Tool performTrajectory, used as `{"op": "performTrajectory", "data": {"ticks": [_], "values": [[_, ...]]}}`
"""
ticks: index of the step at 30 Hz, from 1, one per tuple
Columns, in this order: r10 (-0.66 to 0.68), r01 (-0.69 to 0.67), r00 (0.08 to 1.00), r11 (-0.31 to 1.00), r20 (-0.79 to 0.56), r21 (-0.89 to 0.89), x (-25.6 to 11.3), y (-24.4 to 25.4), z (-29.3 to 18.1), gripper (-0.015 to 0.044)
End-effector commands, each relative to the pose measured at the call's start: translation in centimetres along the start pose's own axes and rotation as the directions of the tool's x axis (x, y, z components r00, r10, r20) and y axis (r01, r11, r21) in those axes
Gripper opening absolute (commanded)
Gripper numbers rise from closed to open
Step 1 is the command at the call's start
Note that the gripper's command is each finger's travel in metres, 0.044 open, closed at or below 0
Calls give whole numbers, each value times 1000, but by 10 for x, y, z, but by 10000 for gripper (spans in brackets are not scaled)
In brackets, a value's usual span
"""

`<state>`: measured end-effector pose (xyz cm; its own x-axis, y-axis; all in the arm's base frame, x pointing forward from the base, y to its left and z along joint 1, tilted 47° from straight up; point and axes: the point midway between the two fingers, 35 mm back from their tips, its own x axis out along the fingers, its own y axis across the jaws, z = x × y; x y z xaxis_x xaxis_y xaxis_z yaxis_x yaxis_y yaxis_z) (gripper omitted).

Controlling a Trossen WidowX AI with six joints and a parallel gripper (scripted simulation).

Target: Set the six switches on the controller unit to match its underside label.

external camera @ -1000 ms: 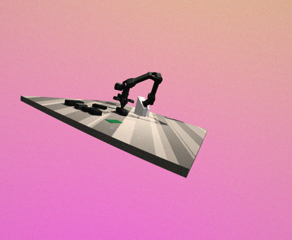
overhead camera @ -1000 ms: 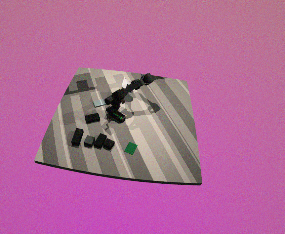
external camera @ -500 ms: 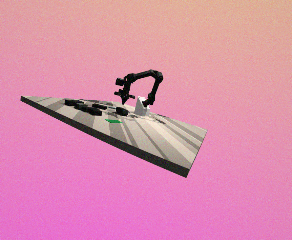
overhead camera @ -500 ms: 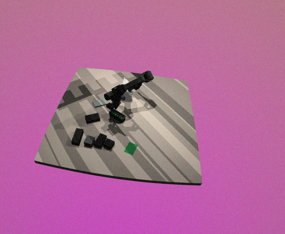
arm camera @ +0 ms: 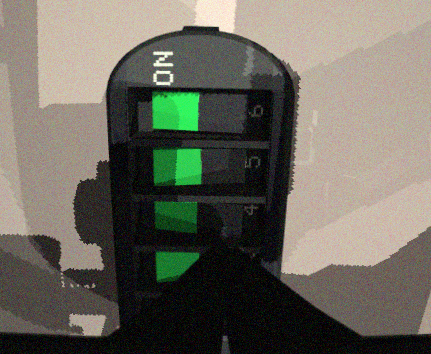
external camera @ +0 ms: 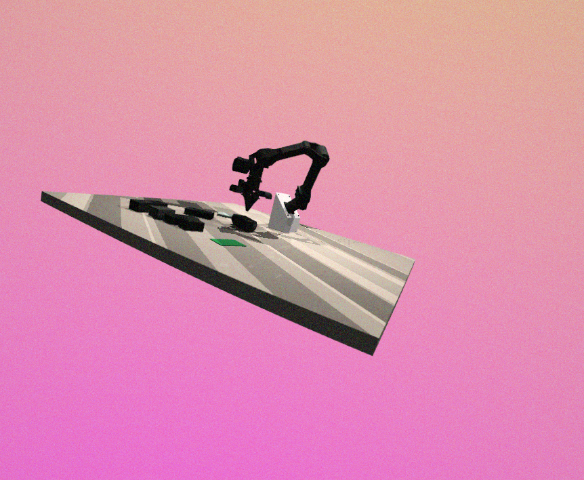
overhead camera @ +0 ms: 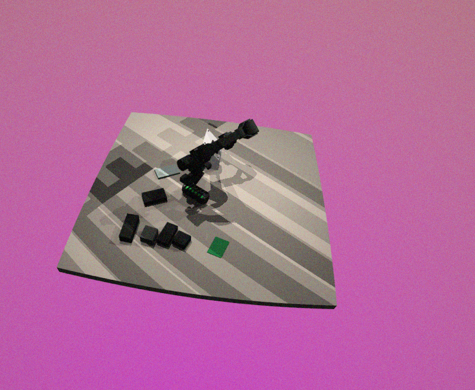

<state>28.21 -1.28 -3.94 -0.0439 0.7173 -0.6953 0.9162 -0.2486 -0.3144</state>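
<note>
The dark grey controller unit (overhead camera: 195, 194) (external camera: 244, 223) (arm camera: 209, 60) sits upright on its base on the bench (overhead camera: 271, 252) (external camera: 303, 289), switches up. The wrist view shows its rounded end marked ON and rockers 6 (arm camera: 175, 111), 5 (arm camera: 177, 166) and 4 (arm camera: 176, 217), with part of another rocker (arm camera: 174, 265) below. Green parts lie on the ON side; I cannot tell each rocker's tilt surely. My fingers hide the other rockers. The label underneath is hidden. My gripper (external camera: 248, 208) (arm camera: 223, 262) is shut, empty, and points down above the unit.
A black block (overhead camera: 154, 197) and a pale flat plate (overhead camera: 167, 172) lie beside the unit. Several dark blocks, including a long one (overhead camera: 129, 227) and a small one (overhead camera: 182, 239), stand farther off. A green plate (overhead camera: 217, 247) (external camera: 228, 242) lies flat. The white arm mount (external camera: 283, 219) is close by.
</note>
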Motion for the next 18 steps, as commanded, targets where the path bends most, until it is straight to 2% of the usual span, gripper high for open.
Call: {"op": "performTrajectory", "data": {"ticks": [1,18], "values": [[-5,5,1000,1000,-6,8,8,-2,-1,0],[-5,5,1000,1000,-7,8,32,-2,-1,0]]}}
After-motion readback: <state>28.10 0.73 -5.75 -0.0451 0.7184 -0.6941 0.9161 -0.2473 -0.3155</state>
